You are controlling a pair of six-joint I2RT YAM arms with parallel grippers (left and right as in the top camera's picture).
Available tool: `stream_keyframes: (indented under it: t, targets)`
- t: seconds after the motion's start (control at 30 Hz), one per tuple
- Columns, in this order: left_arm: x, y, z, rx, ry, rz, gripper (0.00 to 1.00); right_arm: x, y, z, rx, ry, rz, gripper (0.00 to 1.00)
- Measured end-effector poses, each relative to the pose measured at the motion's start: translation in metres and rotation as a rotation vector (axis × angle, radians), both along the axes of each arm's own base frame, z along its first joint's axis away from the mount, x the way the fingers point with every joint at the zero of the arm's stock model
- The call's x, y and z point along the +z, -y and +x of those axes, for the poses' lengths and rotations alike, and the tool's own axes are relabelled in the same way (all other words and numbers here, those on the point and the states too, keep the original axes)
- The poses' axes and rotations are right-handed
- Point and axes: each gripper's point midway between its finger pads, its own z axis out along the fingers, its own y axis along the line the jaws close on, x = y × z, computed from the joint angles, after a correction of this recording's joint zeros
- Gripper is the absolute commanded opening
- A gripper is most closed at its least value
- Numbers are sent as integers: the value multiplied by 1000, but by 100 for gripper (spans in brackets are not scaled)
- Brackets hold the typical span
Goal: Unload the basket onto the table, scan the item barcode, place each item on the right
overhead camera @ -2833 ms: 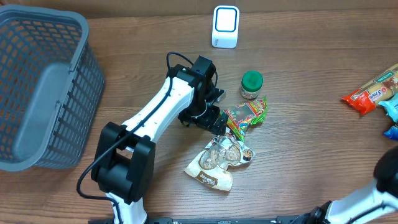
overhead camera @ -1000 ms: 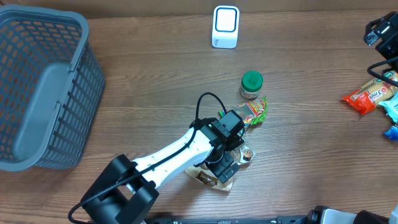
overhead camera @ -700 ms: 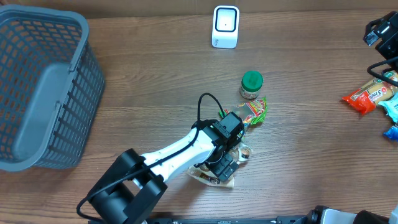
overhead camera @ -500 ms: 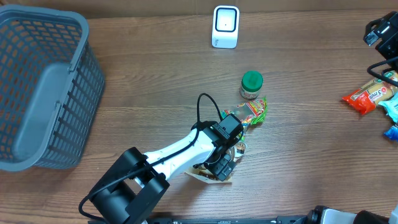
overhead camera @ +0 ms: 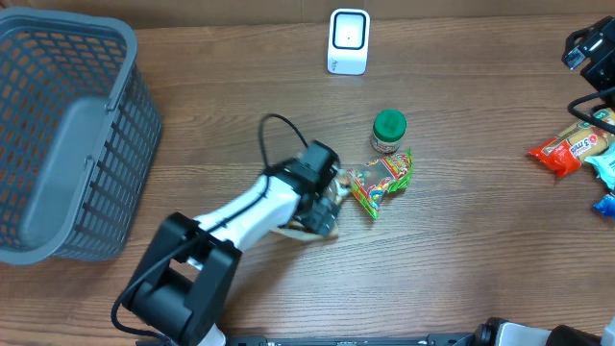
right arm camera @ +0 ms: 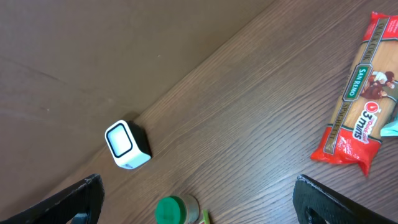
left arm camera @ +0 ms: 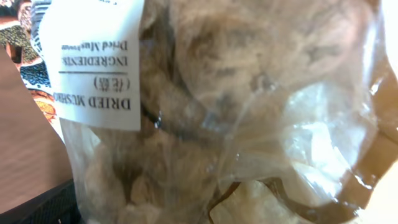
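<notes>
mock shop checkout: barcode scanner [overhead camera: 348,41], shopping basket [overhead camera: 67,135], packaged groceries [overhead camera: 569,144], wooden table [overhead camera: 480,250].

The basket [overhead camera: 142,125] is grey latticework, the scanner [overhead camera: 348,41] white, the jar lid [overhead camera: 389,122] green, the mushroom bag [left arm camera: 236,112] clear.

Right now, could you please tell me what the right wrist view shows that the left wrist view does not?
Only the right wrist view shows the white scanner, the green-lidded jar and the pasta packet. Only the left wrist view shows the clear bag of dried mushrooms close up, with its white label reading upside down. Both share the wooden table, though the left wrist view catches just a sliver of it.
</notes>
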Motion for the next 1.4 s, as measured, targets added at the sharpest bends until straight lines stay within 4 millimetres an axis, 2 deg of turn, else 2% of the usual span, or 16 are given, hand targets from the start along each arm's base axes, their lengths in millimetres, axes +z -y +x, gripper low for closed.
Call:
stream_keyframes:
  t: [0.13, 0.23, 0.33, 0.43, 0.53, 0.63, 0.73, 0.83, 0.97, 1.2, 1.4]
  targets:
    - [1, -24, 21, 42, 31, -8, 100, 1, -1, 1, 4, 5, 2, 97]
    - [1, -34, 24, 48, 26, -4, 100, 2, -3, 1, 14, 9, 8, 97]
    - [4, -32, 22, 27, -2, -8, 100, 2, -6, 3, 24, 14, 10, 97]
    - [14, -22, 24, 1, -25, -20, 100, 4, -13, 5, 47, 22, 6, 97]
    - [38, -6, 34, -40, -12, -36, 100, 6, -21, 8, 75, 32, -3, 97]
    - [71, 11, 49, -67, 30, -60, 100, 6, -26, 9, 90, 33, -6, 97]
    - [103, 19, 62, -78, 68, -78, 100, 6, -25, 9, 90, 32, -12, 97]
    - [126, 21, 65, -84, 77, -80, 100, 6, -25, 9, 92, 32, -16, 97]
    - [148, 18, 61, -77, 71, -73, 100, 5, -25, 8, 97, 25, -19, 97]
    - [175, -10, 19, 2, 4, -22, 100, 1, -26, 5, 108, 8, -26, 97]
    - [193, -23, -2, 84, 10, -35, 100, -4, -29, 1, 119, -20, -26, 96]
